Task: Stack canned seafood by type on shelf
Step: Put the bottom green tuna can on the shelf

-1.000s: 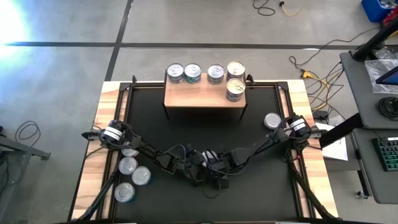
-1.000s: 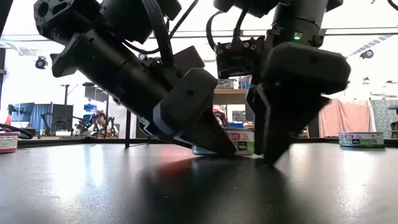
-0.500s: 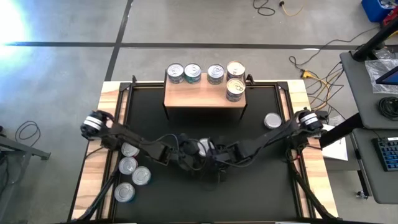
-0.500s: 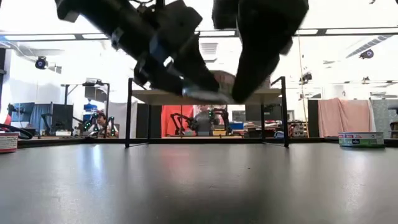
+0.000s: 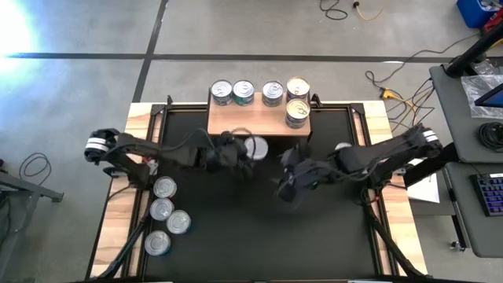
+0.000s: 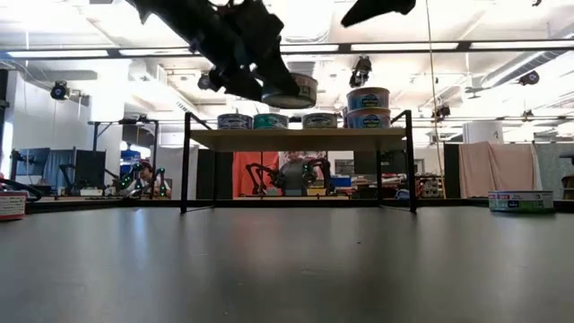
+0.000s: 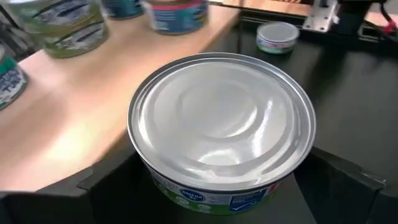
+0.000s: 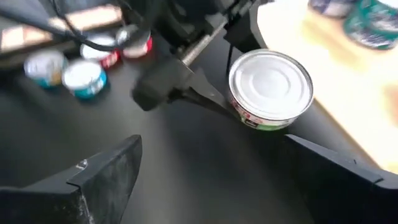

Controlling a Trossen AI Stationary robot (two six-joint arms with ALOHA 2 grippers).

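My left gripper (image 5: 247, 149) is shut on a tin of canned seafood (image 7: 221, 124) with a silver top and a green-and-white label. It hangs just in front of the shelf (image 5: 259, 130), above the height of the shelf top (image 6: 296, 136). Several tins stand on the shelf (image 5: 244, 92), and at its right two are stacked (image 6: 368, 108). My right gripper (image 5: 284, 187) hovers open over the black mat, right of the held tin, with nothing between its fingers (image 8: 106, 177). My left gripper pinches the tin by its side wall (image 7: 144, 163), one finger (image 7: 109, 190) on each opposite side. The fingers come slanting down from the table's left. The tin is lifted clear of the mat, top up and nearly level (image 6: 291, 90).
Several tins (image 5: 163, 209) lie in a group at the mat's near left. One more tin (image 5: 343, 150) stands at the right of the mat. The mat's middle (image 5: 251, 228) is bare. The shelf's black legs (image 6: 186, 161) stand at its corners.
Both grippers have risen from the middle of the mat. My left gripper has carried the tin up off the mat and toward the shelf at the far edge. My right gripper has gone up and toward the table's right, away from the tin.
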